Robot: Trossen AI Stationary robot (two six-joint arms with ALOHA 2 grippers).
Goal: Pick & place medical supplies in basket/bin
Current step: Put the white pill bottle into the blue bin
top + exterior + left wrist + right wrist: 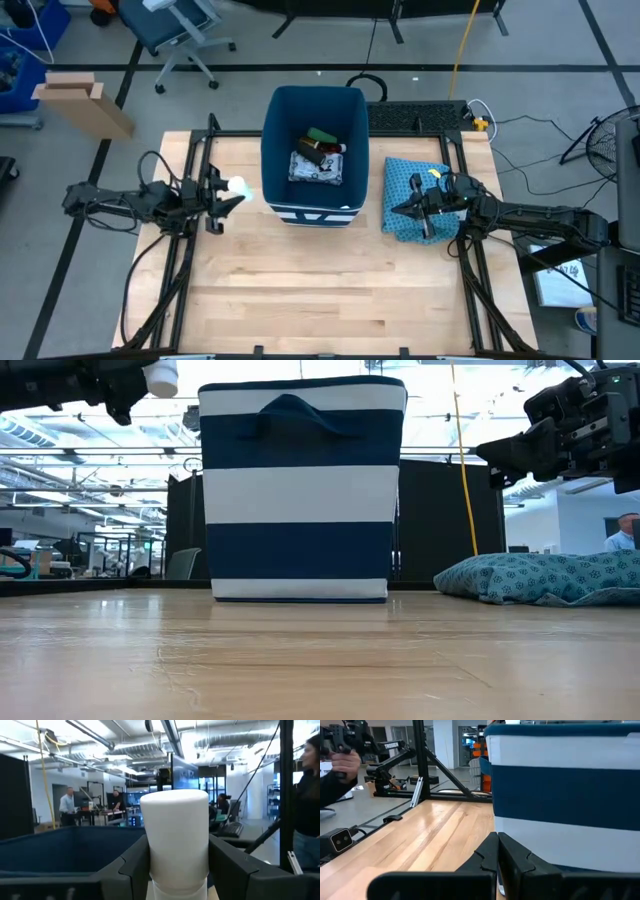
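The wooden table (300,290) carries everything, with the dark-blue, white-striped bin (272,150) standing at the middle of its far edge. Inside the bin lie a flat white packet (315,168) with dark print, a black oblong (309,152) and a green oblong (321,136). Just right of the bin, near the table's far right corner, a blue patterned cloth (402,178) lies folded. The right gripper (414,209) hangs above that cloth, its fingers (492,855) pressed together on nothing. The left gripper (228,195) is raised near the bin's left wall, at about rim height in the low view, its fingers (131,865) clamped on a white tube (237,186), which points toward the bin.
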